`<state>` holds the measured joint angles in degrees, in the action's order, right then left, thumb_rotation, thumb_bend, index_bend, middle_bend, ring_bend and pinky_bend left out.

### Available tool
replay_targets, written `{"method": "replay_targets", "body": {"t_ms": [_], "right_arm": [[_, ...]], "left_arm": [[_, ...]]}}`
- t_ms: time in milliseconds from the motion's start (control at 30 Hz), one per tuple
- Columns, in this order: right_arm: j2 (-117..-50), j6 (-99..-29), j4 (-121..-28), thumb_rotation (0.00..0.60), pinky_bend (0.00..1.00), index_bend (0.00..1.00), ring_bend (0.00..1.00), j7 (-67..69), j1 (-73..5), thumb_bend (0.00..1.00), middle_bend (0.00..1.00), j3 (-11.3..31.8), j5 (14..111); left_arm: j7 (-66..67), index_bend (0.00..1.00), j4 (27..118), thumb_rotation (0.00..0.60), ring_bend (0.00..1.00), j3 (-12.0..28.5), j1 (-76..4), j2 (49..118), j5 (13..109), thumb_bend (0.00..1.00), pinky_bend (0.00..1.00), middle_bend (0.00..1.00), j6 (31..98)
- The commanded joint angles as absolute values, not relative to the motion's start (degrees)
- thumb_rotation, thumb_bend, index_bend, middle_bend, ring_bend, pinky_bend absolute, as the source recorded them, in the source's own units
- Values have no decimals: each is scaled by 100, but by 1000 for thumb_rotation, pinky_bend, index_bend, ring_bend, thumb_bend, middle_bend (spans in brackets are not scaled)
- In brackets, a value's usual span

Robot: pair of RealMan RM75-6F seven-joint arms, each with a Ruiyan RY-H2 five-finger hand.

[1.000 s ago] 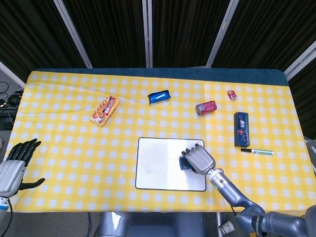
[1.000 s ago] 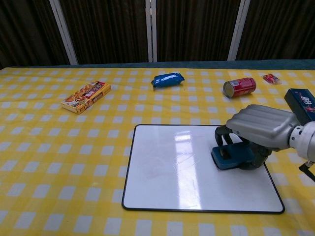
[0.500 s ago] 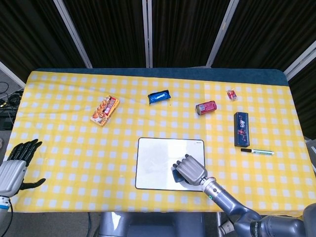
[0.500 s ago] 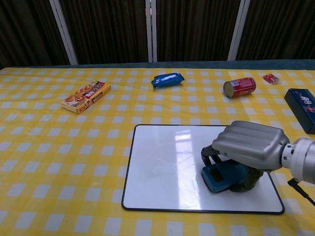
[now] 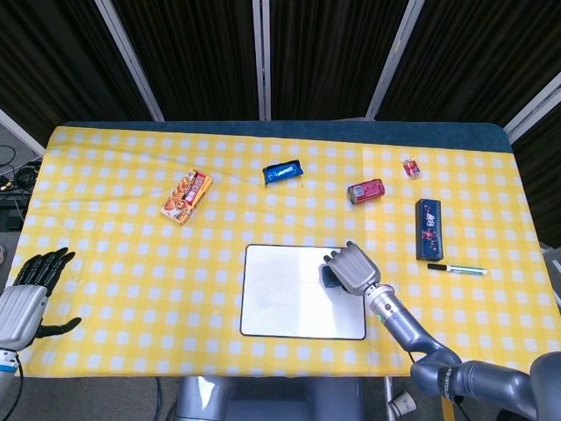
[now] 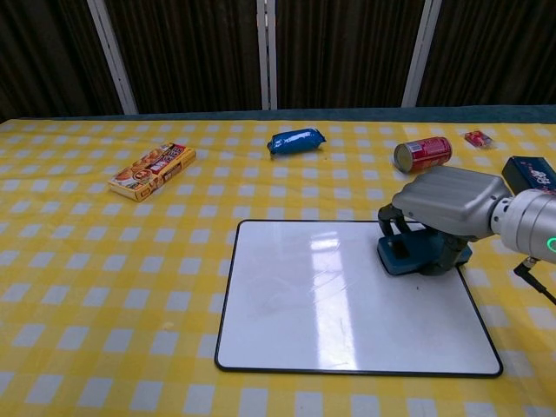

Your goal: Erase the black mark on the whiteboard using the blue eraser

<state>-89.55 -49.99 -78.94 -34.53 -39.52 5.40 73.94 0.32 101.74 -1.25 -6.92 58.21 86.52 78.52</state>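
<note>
Right hand (image 6: 447, 204) grips the blue eraser (image 6: 408, 255), pressed on the whiteboard (image 6: 295, 304) at centre right. Left hand (image 5: 31, 289), lower left, holds nothing, fingers apparently apart.

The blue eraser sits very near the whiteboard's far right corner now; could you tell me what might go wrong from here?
The right hand grips the blue eraser close to the whiteboard rim, so another outward stroke could run it off onto the tablecloth. The board lies loose on the cloth, so pressing near its edge might shift or tip it. The red can lies on its side just beyond the hand, and a far stroke might knock it rolling.
</note>
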Motion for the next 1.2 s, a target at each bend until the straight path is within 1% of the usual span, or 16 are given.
{"method": "replay_targets", "body": {"t_ms": [33, 200, 400, 633, 767, 967, 1100, 1200], "right_arm": [[-8915, -4964, -7912, 600, 441, 660, 584, -3486, -3942, 954, 667, 449, 7371], [-8877, -4904, -8054, 600, 440, 660, 584, -3500, -3947, 954, 666, 303, 7406], [-8670, -4750, -8585, 600, 440, 660, 584, -3561, -3965, 953, 666, -7, 7559], [-8414, -4738, -9033, 600, 440, 659, 584, -3545, -3960, 954, 662, -276, 7846], [-8224, -5011, -9250, 600, 440, 659, 584, -3377, -3913, 954, 662, -228, 8058], [-7687, -5589, -9426, 600, 440, 650, 584, -2789, -3709, 954, 654, -117, 8340], [-7393, -5886, -9280, 600, 440, 648, 584, -2457, -3509, 948, 652, -140, 8403], [-7302, -6020, -8917, 600, 440, 643, 583, -2179, -3279, 932, 644, -244, 8320]], "left_arm": [[41, 0, 10182, 600, 0, -130, -692, 5820, 8665, 0, 0, 0, 7856], [61, 0, 10194, 600, 0, -134, -696, 5827, 8672, 0, 0, 0, 7853], [72, 0, 10205, 600, 0, -136, -698, 5828, 8671, 0, 0, 0, 7853], [57, 0, 10208, 600, 0, -132, -695, 5817, 8658, 0, 0, 0, 7861], [58, 0, 10208, 600, 0, -134, -695, 5816, 8664, 0, 0, 0, 7864], [4, 0, 10216, 600, 0, -127, -681, 5787, 8672, 0, 0, 0, 7903], [-40, 0, 10221, 600, 0, -125, -670, 5765, 8687, 0, 0, 0, 7932], [-65, 0, 10236, 600, 0, -139, -656, 5743, 8735, 0, 0, 0, 7966]]}}
